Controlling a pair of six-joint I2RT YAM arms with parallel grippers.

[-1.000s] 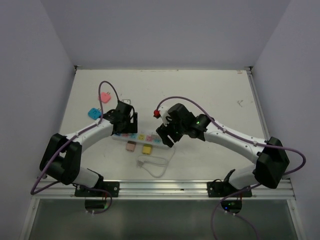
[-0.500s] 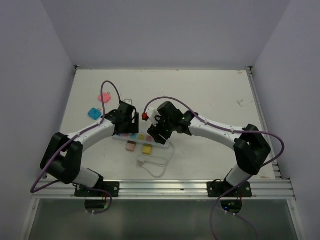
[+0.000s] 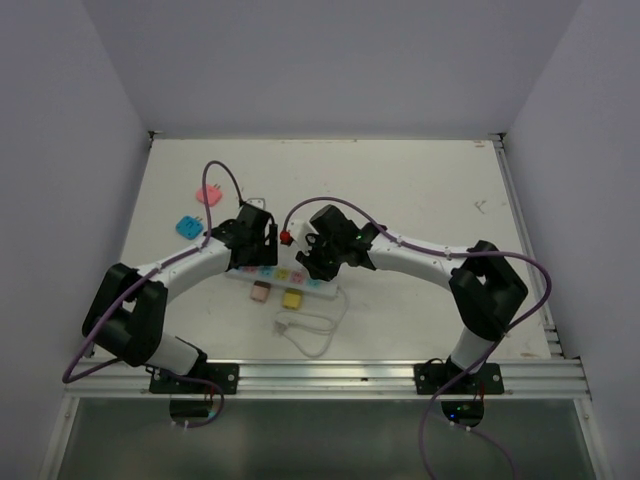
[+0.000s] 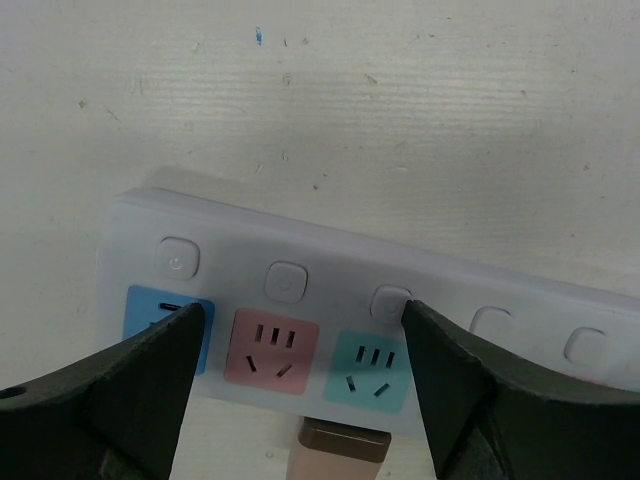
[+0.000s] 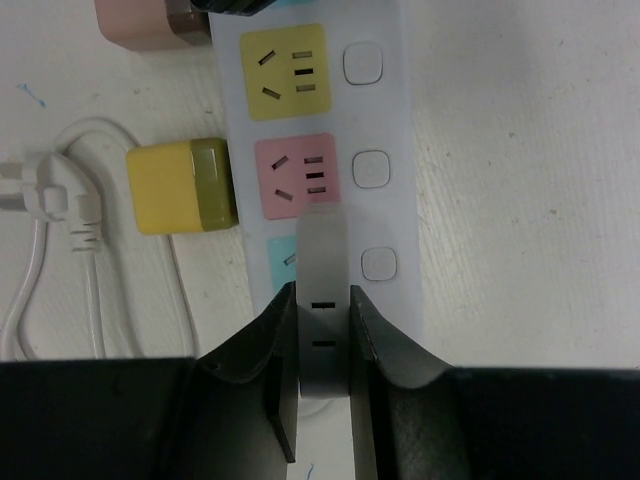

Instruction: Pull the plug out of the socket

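Note:
The socket (image 3: 283, 276) is a long white strip with pastel outlet faces, lying mid-table. A pale grey plug (image 5: 323, 255) with two slots in its top stands in the turquoise outlet at the strip's right end. My right gripper (image 5: 323, 330) is shut on it, one finger pressed to each side. In the top view the right gripper (image 3: 318, 266) sits over that end. My left gripper (image 4: 300, 312) is open, its fingers straddling the pink and turquoise outlets of the socket (image 4: 330, 285) near its left end. In the top view the left gripper (image 3: 255, 248) is beside the right one.
A tan plug (image 3: 262, 293) and a yellow plug (image 3: 293, 298) stick out of the strip's near side. The thin white cord (image 3: 312, 330) loops toward the near edge. A pink plug (image 3: 209, 194) and a blue plug (image 3: 187, 227) lie loose at far left.
My right arm moved left and down onto the strip's right end, and its gripper closed on the grey plug. The left arm stayed over the strip's left end.

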